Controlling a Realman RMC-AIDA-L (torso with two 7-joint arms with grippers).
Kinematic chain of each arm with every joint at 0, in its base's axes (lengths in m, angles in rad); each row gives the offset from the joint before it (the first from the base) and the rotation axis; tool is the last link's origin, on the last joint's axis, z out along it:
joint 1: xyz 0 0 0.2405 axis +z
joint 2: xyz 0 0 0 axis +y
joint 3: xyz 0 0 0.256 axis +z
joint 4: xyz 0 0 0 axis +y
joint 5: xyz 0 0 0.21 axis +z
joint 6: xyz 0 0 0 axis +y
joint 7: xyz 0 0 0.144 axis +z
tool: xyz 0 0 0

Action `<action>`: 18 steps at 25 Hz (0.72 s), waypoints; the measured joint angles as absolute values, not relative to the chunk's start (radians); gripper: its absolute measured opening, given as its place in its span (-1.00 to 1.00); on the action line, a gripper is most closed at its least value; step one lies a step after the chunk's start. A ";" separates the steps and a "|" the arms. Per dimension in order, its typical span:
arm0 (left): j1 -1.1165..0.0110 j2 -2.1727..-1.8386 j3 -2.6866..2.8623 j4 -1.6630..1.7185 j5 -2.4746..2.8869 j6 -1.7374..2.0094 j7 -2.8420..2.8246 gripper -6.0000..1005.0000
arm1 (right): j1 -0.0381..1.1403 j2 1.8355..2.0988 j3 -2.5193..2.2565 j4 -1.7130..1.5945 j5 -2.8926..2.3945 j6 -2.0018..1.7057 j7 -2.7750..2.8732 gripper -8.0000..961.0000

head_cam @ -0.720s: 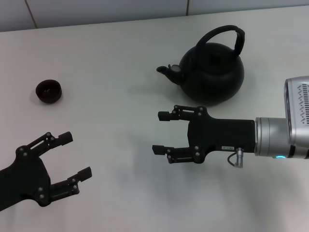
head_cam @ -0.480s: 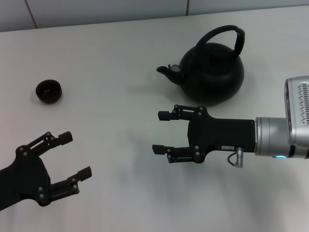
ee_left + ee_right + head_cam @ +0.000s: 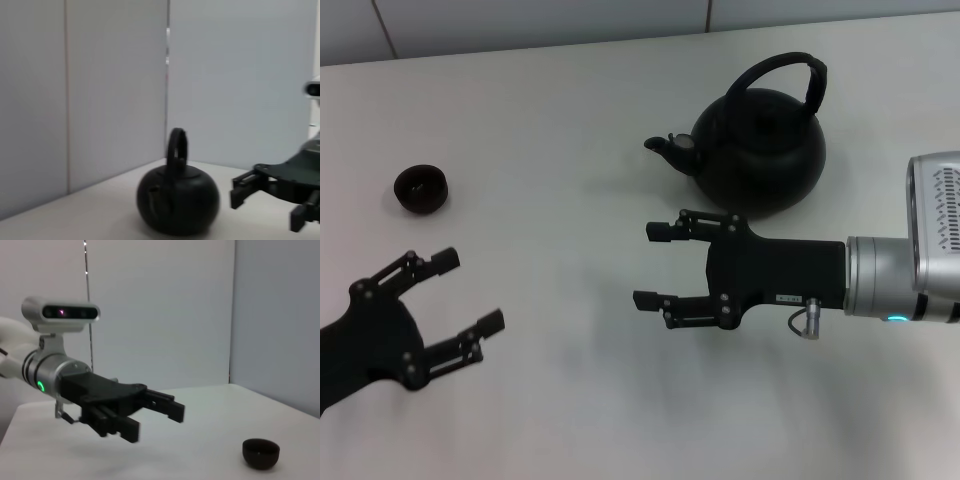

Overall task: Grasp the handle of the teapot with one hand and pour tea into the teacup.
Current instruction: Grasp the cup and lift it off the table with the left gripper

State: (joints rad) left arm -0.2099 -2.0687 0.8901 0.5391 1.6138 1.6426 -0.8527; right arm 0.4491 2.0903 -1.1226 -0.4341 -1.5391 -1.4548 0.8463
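Observation:
The matte-black teapot point(image 3: 760, 150) stands on the white table at the back right, its spout pointing left and its arched handle point(image 3: 792, 66) upright. It also shows in the left wrist view point(image 3: 177, 202) with the handle point(image 3: 176, 145). The small dark teacup point(image 3: 421, 188) sits at the far left and shows in the right wrist view point(image 3: 260, 453). My right gripper point(image 3: 650, 265) is open and empty, in front of the teapot and apart from it; it also shows in the left wrist view point(image 3: 269, 206). My left gripper point(image 3: 470, 292) is open and empty, in front of the teacup; the right wrist view point(image 3: 152, 422) shows it too.
The white table point(image 3: 570, 120) ends at a pale wall along the back. A wide bare stretch lies between the teacup and the teapot.
My left gripper has moved a little forward, towards the teacup. My right gripper has shifted slightly forward and left. The teapot and teacup have not moved.

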 joint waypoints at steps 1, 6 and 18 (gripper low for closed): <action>-0.231 -2.070 0.887 0.499 1.587 1.608 -0.836 0.72 | 0.450 2.091 -1.124 -0.434 -1.533 -1.455 0.845 0.61; -0.266 -2.071 0.884 0.393 1.453 1.537 -0.729 0.72 | 0.450 2.091 -1.119 -0.434 -1.528 -1.452 0.841 0.61; -0.383 -2.076 0.884 0.202 1.168 1.321 -0.643 0.72 | 0.449 2.091 -1.120 -0.436 -1.500 -1.423 0.838 0.61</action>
